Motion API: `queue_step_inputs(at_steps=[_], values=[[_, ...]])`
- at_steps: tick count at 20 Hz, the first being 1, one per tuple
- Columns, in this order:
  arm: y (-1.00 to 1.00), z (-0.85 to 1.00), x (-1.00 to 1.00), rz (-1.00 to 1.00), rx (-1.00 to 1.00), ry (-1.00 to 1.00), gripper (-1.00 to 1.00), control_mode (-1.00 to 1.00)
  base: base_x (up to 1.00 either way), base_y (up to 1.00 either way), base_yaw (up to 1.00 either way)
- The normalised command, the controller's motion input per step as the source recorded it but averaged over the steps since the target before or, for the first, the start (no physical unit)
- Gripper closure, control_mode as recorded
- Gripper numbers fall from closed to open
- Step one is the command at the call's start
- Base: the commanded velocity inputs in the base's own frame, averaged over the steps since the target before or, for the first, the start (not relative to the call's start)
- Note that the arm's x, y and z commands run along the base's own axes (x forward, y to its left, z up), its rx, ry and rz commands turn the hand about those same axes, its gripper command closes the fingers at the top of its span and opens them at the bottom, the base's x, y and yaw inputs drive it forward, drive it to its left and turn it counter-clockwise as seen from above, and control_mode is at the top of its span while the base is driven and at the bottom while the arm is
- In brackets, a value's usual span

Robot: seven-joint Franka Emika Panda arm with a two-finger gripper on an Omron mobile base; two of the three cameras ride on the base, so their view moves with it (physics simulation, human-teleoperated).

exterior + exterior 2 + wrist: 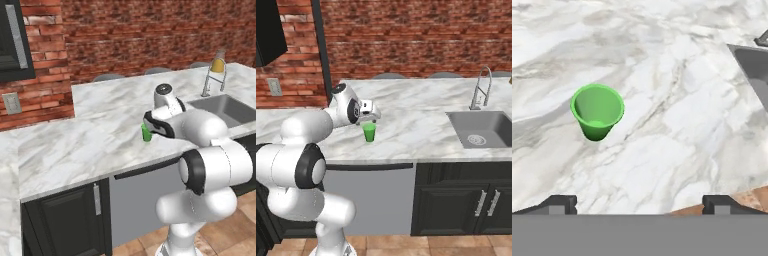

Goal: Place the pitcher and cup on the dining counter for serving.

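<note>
Both jaws gape wide and empty on my gripper (pixel 372 118) just above the cup (pixel 369 132), upright near the dining counter (pixel 421 125) front edge, so I should centre before descending.

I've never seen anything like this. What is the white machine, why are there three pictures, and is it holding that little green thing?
The white machine is a robot arm on a base that can drive, in a computer-drawn kitchen. Two pictures come from cameras on the base, behind the arm to its left and right. The third looks out from the hand itself. The end effector, its two-fingered grasping part, is open and holds nothing; it hovers above the cup, apart from it. The cup stands upright on the dining counter, a long marble top with a sink and faucet. The pitcher, with orange liquid, stands behind the faucet.
</note>
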Motion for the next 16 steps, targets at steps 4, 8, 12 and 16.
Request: queue_step_inputs(at_steps=[4, 8, 12, 16], values=[[-0.02, 0.0, 0.27, -0.07, 0.2, 0.13, -1.0, -1.0, 0.0, 0.0, 0.0], [-0.04, -0.01, 0.29, 0.0, 0.19, 0.08, -1.0, -1.0, 0.0, 0.0, 0.0], [-0.07, -0.21, 0.22, 0.0, 0.11, 0.02, -1.0, -1.0, 0.0, 0.0, 0.0], [-0.04, -0.37, 0.12, 0.0, 0.06, 0.0, -1.0, -1.0, 0.0, 0.0, 0.0]])
